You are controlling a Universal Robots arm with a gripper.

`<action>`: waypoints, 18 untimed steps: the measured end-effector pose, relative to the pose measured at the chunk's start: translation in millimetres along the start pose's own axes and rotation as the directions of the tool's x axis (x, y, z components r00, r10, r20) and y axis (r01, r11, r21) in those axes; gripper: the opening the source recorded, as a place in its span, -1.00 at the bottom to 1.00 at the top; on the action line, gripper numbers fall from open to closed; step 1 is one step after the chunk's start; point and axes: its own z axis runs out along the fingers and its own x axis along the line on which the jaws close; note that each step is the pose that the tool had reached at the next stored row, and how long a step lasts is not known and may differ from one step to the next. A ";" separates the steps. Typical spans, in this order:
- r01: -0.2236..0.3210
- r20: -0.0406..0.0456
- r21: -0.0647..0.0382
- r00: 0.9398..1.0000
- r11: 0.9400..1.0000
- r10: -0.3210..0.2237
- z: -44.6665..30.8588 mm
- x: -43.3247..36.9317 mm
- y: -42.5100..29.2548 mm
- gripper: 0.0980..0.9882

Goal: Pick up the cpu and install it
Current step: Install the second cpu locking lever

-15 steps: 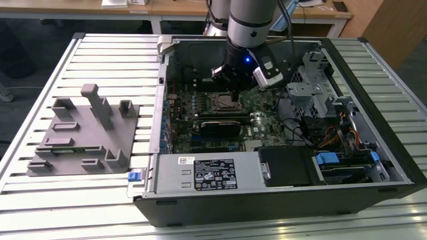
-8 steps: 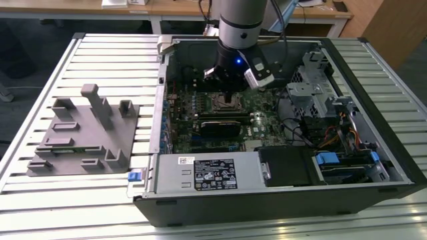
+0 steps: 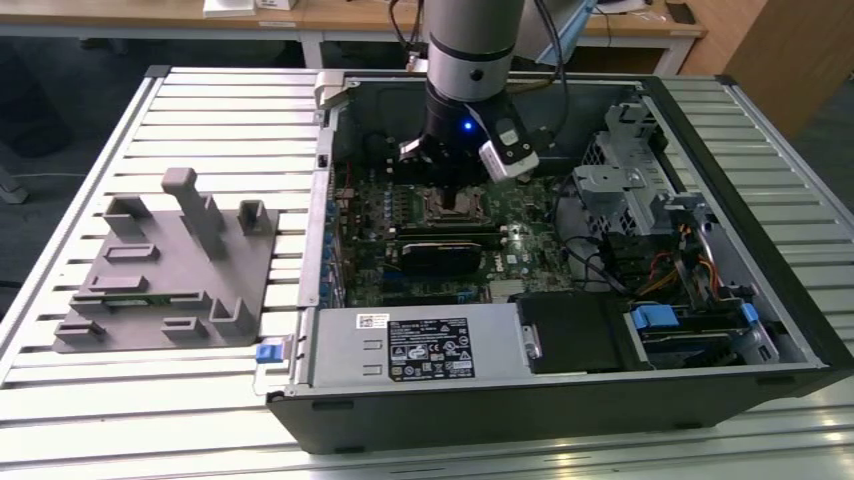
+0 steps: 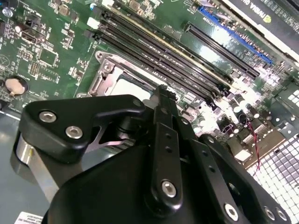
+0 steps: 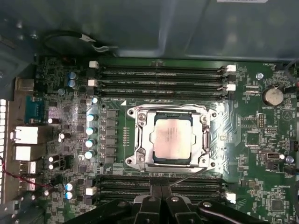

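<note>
Cpu (image 5: pixel 173 138) sits flat inside the socket (image 5: pixel 140 140) on the motherboard (image 5: pixel 261 154), its silvery top facing up, as the first wrist view shows. The metal frame of the socket goes around it on all sides. In the second wrist view only a pale corner of the cpu (image 4: pixel 128 87) is seen, the rest is hidden behind the black body of the gripper (image 4: pixel 161 95).

The gripper holds nothing. In the first wrist view its fingers (image 5: pixel 154 186) are cut off by the frame edge and appear pressed together, with no gap between them, over the memory slots (image 5: pixel 159 183) just beside the socket. They do not touch the cpu.

In the exterior view the arm (image 3: pixel 470 60) stands down into the open case (image 3: pixel 747 230), and the gripper (image 3: pixel 447 185) hangs just above the socket area. The arm covers part of the board there, so the cpu is hard to make out. A grey holder (image 3: pixel 167 265) lies on the table (image 3: pixel 80 400), at the exterior view's left, close beside the case.
</note>
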 end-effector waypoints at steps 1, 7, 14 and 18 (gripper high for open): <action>0.000 0.000 0.000 1.000 1.000 0.000 0.5 1.1 -0.2 -0.98; 0.000 0.000 0.000 1.000 1.000 0.000 7.6 9.4 -0.6 -0.98; 0.000 -0.004 0.000 1.000 1.000 0.000 20.3 11.2 -1.3 -0.98; 0.000 -0.004 0.000 1.000 1.000 0.000 27.4 12.1 -1.7 -0.98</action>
